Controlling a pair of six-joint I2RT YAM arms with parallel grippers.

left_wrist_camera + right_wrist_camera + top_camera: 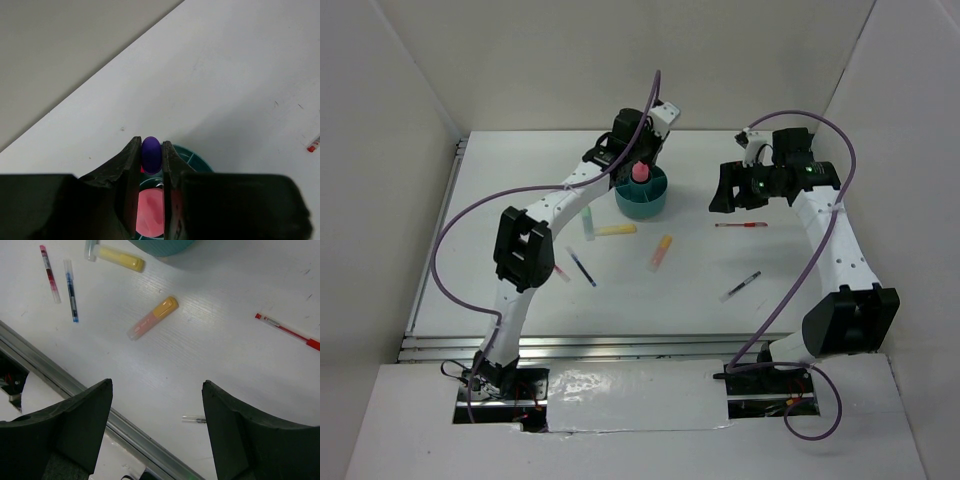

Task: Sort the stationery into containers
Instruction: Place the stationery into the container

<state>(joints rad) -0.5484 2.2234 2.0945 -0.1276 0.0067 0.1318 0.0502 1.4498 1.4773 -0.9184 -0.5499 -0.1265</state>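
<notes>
The left gripper (151, 148) was positioned directly above the teal organizer (642, 207), which stood at the far centre of the table (650, 310). Its fingers (129, 165) were closed to a narrow gap and clamped a purple rounded piece (151, 156) from both sides. A pink item (640, 174) stood upright inside the organizer, below the fingers. Whether the purple piece belonged to the pink item could not be determined.

The right gripper (157, 390) was held above the table, to the right of the organizer. Its jaws were spread wide and held nothing.

The following items lay loose on the table:
- The green marker (588, 222) and yellow marker (616, 230) lay just beside each other, near of the organizer.
- The orange marker (661, 252) lay to their right.
- The blue pen (583, 267) lay nearer, on the left.
- The red pen (741, 225) lay right of the organizer, near the right gripper.
- The black pen (740, 287) lay nearest, well apart from the markers.
</notes>
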